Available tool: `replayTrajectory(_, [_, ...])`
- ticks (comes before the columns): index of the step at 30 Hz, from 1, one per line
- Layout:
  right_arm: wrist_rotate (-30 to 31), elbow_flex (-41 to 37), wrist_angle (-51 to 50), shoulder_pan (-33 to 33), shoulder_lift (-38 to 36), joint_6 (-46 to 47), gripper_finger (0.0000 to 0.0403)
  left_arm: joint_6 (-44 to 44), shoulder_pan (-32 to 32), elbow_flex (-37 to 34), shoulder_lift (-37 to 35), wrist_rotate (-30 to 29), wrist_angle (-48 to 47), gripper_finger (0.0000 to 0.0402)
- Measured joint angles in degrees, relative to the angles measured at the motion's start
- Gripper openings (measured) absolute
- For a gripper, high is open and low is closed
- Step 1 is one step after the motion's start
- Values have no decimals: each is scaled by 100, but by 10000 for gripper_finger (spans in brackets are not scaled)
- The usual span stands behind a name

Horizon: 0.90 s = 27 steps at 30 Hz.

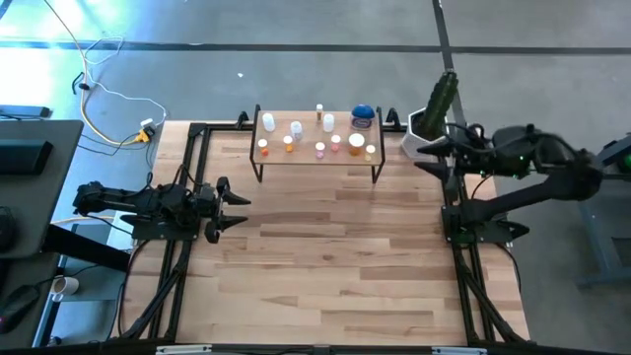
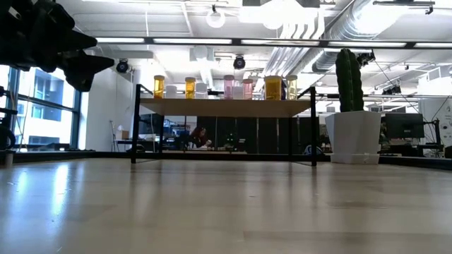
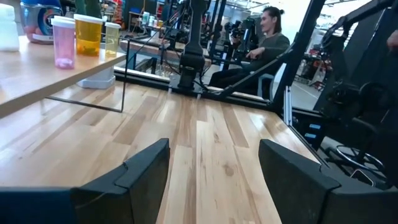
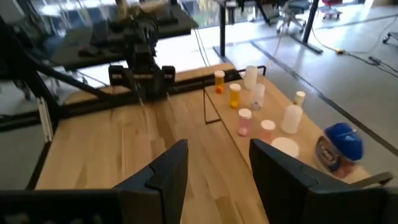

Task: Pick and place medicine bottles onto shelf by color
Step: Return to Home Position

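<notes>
Eleven medicine bottles (image 1: 296, 127) stand upright on the shelf (image 1: 306, 156) in the high view, in two loose rows. They are one blue jar (image 1: 363, 116) at the back right, two orange bottles (image 1: 263, 147) at the front left and two pink bottles (image 1: 320, 151) just right of those. The other six show white or pale caps from above (the low view gives several of them yellow bodies). The shelf sits on thin black legs at the middle of the far edge of the worktop (image 1: 325, 256).

One plant (image 1: 441, 99) in a white pot (image 1: 417, 133) stands at the far right corner, just beside the shelf's right end. The right gripper (image 1: 430, 158) hangs near that pot, on its near side, over the right edge of the worktop. Its fingers are spread apart with nothing between them. Its wrist view looks past them along the shelf, blue jar nearest.

The left gripper (image 1: 237, 209) hangs over the left edge of the worktop, well apart from the shelf, with its fingers likewise parted and empty. Its wrist view catches the shelf's right end, with a pink bottle, two yellow ones and the blue jar behind them.

Two black frame rails (image 1: 187, 256) run along the sides of the worktop. Off the table, a yellow and white cable (image 1: 113, 104) trails on the floor and a dark desk (image 1: 35, 148) stands at the left. A seated person (image 3: 264, 40) shows in the left wrist view, in the room beyond the right arm's base
</notes>
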Motion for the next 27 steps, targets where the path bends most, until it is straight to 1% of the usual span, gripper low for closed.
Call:
replayTrajectory(7, [-35, -2159, 1568, 0, -1339, -7, 163, 0, 0, 0, 0, 2, 0, 236])
replayTrajectory(14, [-197, -3974, 3177, -2, -2234, 24, 163, -1, 0, 0, 0, 2, 0, 236])
replayTrajectory(19, [-340, -4931, 3898, -2, -2607, 24, 163, -4, 0, 0, 0, 2, 0, 236])
replayTrajectory(22, [-345, -5383, 4059, -2, -2774, 123, 163, -1, 0, 0, 0, 2, 0, 236])
replayTrajectory(27, [-346, -5924, 4125, -2, -3050, 397, 163, -4, 0, 0, 0, 4, 0, 236])
